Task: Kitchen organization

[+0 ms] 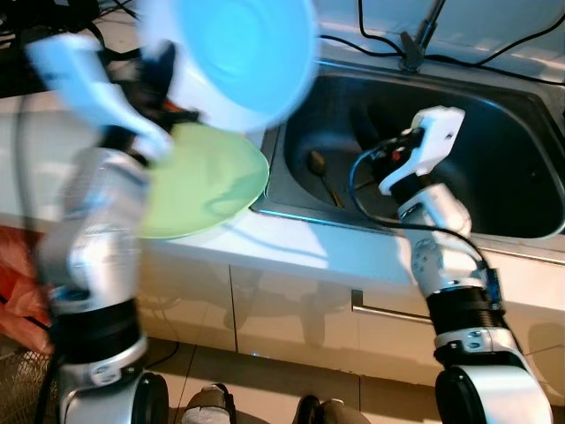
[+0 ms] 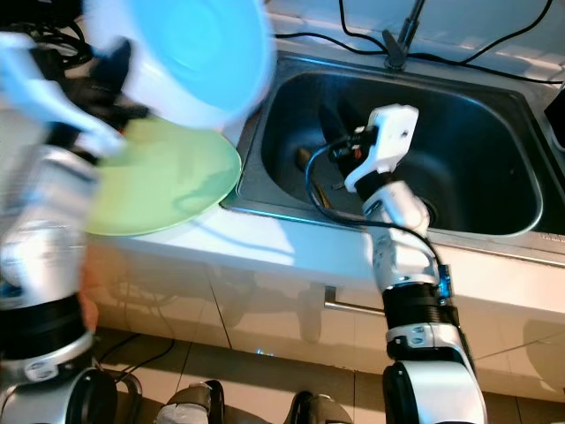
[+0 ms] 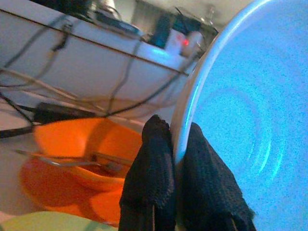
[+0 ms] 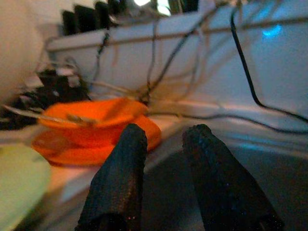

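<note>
- A large round bowl [image 1: 238, 53] of smooth, glossy light blue material is held up in the air, tilted, so that its hollow inside with faint concentric rings is seen; in the head views it is blurred and lies at about 11 o'clock, above the edge between the white surface [image 1: 291, 243] and the sink [image 1: 521, 141].
- The left tool [image 3: 179, 159] is clamped on the pale rim of the blue bowl: one black, rough-woven finger is pressed on the outside and the other on the inside of the rim.
- The left arm [image 1: 93, 238], silver with a white wrist part, is raised steeply from the lower left side; it is blurred.
- A flat, round, matte light green plate [image 1: 207, 181] is lying on the surface just under the bowl, with its edge reaching the left rim of the sink.
- In the left wrist view an orange bowl [image 3: 82, 144] is seen standing on an orange plate [image 3: 53, 190]; both look like smooth plastic, and thin metal cutlery [image 3: 72, 161] is laid in the bowl.
- The sink is a deep basin of dark brushed steel with rounded corners; a spoon [image 1: 322, 172] is lying on its bottom near the left wall.
- The right arm [image 1: 441, 256] is bent upward over the front edge of the sink, with a black cable looped at the wrist.
- The right tool [image 4: 161, 178] is empty, its two black textured fingers standing apart and pointing over the sink toward the orange dishes.
- Black cables [image 1: 371, 44] are lying along the back of the surface.
</note>
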### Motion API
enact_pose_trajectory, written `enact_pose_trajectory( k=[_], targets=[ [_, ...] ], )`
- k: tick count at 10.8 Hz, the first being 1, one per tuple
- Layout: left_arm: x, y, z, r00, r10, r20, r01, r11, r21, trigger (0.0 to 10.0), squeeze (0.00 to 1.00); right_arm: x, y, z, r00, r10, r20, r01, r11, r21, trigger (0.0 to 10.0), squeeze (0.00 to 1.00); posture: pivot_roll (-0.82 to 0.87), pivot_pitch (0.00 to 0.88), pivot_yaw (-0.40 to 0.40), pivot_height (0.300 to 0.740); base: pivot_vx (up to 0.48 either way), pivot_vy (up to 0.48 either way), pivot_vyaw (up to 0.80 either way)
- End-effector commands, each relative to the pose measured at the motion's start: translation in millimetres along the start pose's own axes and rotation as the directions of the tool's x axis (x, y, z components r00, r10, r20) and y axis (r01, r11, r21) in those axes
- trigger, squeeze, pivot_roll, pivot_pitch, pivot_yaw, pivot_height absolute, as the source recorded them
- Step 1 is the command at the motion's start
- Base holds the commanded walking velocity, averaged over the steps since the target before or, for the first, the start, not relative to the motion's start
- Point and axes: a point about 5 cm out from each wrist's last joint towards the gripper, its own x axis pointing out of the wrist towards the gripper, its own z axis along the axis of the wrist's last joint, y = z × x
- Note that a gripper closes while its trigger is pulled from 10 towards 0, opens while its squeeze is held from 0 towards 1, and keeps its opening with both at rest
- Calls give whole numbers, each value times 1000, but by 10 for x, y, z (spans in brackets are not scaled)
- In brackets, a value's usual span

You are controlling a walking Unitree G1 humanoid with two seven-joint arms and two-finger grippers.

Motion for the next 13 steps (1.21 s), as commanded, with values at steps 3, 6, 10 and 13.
enact_pose_trajectory(
  k=[3,6,10,13],
  targets=[
    [109,-201,8,997,-65,36,60,992,114,10000,0,-35,82,133,991,131,42,-134,987,87,10000,0,124,136,-48,740,0,0,0],
    [127,-153,61,997,-23,73,11,987,163,10000,0,-70,169,145,977,211,41,-215,970,116,10000,0,127,141,-49,740,0,0,0],
    [137,-140,45,996,-5,84,-12,981,194,10000,0,-90,215,181,968,245,50,-250,957,147,10000,0,123,143,-52,740,0,0,0],
    [138,-173,15,996,-25,81,9,982,188,10000,0,-85,259,172,967,252,46,-257,953,161,10000,0,125,145,-55,740,0,0,0]
  ],
)
